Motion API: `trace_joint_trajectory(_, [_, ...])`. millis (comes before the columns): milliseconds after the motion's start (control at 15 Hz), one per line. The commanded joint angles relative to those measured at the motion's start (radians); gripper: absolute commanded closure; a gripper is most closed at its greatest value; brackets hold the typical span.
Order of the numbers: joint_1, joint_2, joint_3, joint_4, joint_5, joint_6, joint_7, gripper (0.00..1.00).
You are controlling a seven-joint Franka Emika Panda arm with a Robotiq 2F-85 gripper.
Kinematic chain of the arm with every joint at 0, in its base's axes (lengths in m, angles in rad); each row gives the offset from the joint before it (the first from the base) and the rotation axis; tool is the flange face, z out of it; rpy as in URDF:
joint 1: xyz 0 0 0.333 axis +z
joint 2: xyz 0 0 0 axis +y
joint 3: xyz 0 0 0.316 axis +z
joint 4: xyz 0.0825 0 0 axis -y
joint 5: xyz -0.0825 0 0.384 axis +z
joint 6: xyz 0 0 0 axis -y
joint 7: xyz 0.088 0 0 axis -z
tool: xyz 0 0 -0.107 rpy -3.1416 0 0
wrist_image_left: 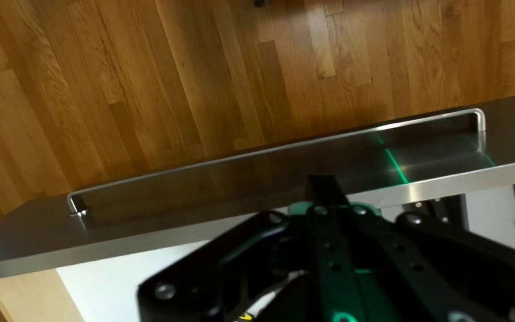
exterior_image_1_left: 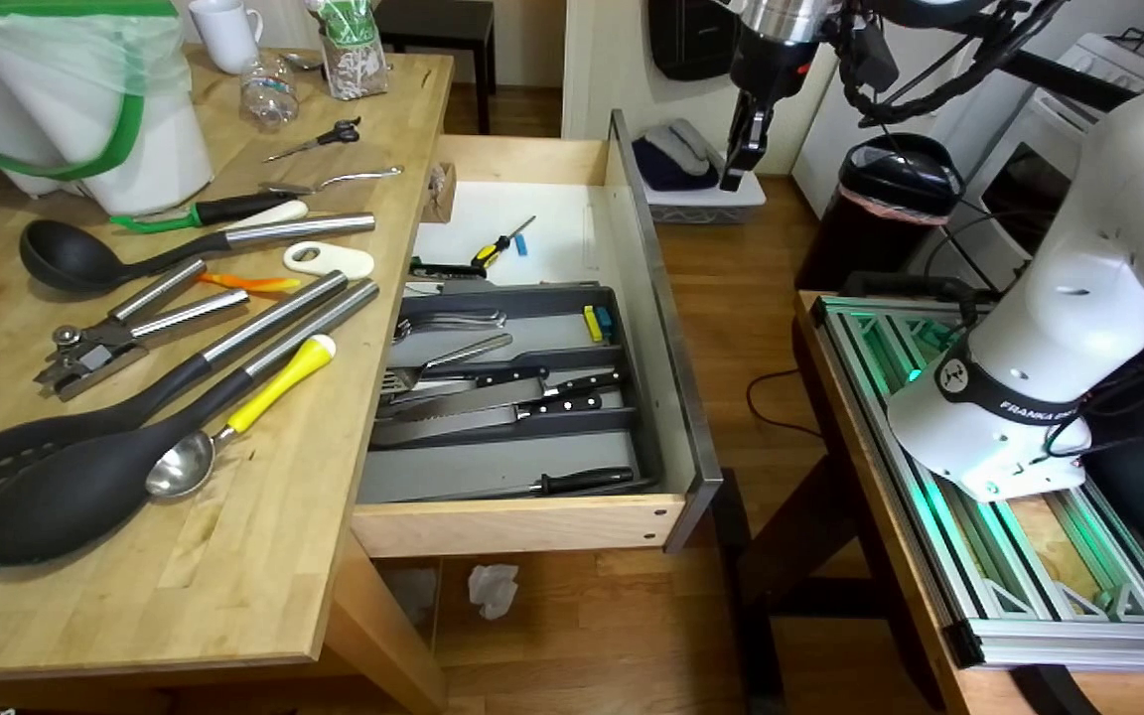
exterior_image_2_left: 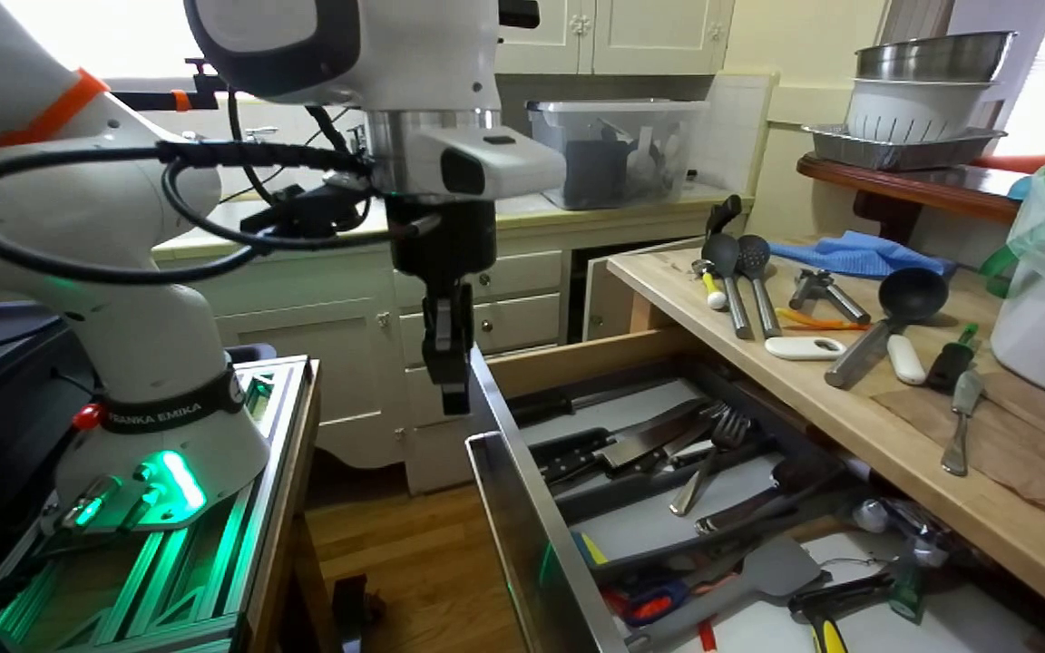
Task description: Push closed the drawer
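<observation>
Holds gripper (exterior_image_2_left: 455,399) narrow, empty, at ten o'clock from wide-open drawer (exterior_image_2_left: 522,521) in an exterior view; apparently has whole push remaining.

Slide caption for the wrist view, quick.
Closed end effector in the foreground; behind it, the open drawer with its long bar handle, then wooden floor.
</observation>
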Motion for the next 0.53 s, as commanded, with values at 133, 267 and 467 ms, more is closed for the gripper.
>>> trace_joint_trajectory(133, [-0.036,0.056,0.008,0.006,0.006,0.021,-0.007,0.99])
trace_joint_trajectory(267, [-0.035,0.049,0.014,0.009,0.006,0.021,-0.006,0.99])
trace_joint_trajectory(467, [-0.008,0.085,-0.002,0.008,0.022,0.077,-0.048,1.0])
